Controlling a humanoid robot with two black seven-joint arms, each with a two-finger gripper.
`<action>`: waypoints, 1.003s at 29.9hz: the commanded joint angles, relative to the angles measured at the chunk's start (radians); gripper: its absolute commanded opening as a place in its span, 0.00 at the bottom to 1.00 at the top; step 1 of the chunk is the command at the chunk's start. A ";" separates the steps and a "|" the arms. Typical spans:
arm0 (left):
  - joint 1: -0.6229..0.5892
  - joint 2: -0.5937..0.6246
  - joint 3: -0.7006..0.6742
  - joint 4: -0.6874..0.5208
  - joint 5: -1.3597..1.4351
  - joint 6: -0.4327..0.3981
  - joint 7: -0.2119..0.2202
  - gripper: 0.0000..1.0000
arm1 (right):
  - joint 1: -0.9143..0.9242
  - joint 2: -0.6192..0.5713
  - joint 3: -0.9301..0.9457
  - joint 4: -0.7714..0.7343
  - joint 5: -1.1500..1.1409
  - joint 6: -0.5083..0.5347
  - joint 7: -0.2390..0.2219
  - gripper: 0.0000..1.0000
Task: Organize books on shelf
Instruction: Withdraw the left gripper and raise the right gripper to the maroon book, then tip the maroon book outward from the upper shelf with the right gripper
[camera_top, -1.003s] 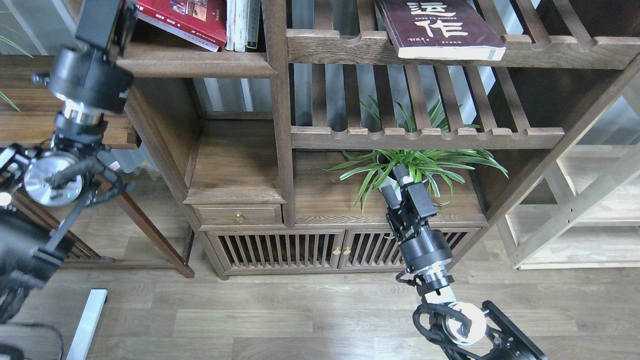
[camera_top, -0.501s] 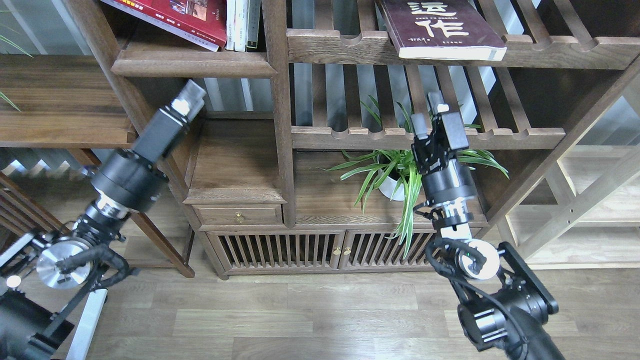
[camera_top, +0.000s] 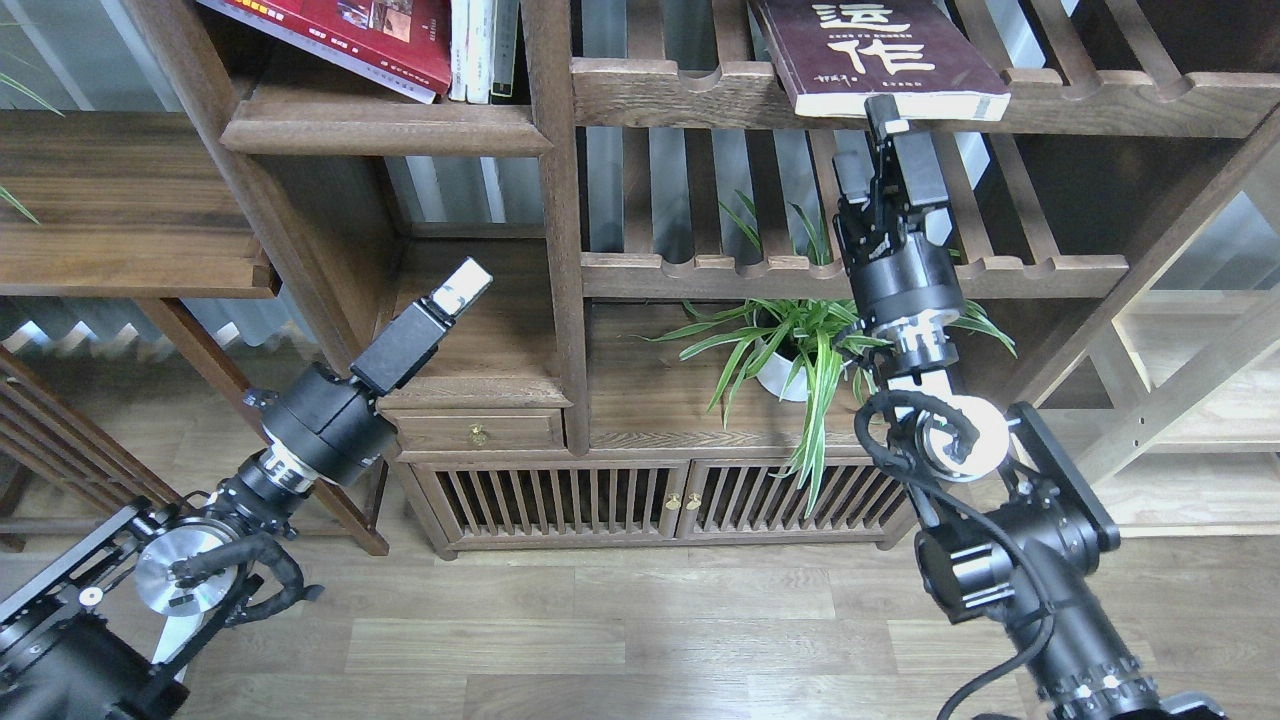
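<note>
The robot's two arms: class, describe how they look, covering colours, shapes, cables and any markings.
Both arms are black, built of thick cylindrical segments. Each has a shiny silver disc at a joint and a bright metal ring behind the wrist, with loose black cables looping around the disc. The left gripper is a boxy black block with a pale tip. The right gripper has slim black fingers on a blocky base. No markings are legible.

Two large paperbacks show, one red (camera_top: 350, 35) and one maroon (camera_top: 875, 50), plus three thin upright books (camera_top: 485, 45) and one potted plant (camera_top: 810, 340).
</note>
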 joint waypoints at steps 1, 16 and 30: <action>0.019 0.001 0.010 0.006 0.018 0.000 0.000 0.99 | 0.019 0.000 0.004 0.000 0.001 -0.032 -0.001 0.87; 0.041 0.005 0.019 0.023 0.021 0.000 -0.001 0.99 | 0.058 0.000 0.032 0.000 0.001 -0.161 -0.001 0.68; 0.041 0.004 0.034 0.031 0.021 0.000 -0.001 0.99 | 0.052 0.000 0.081 0.000 0.003 -0.096 0.006 0.26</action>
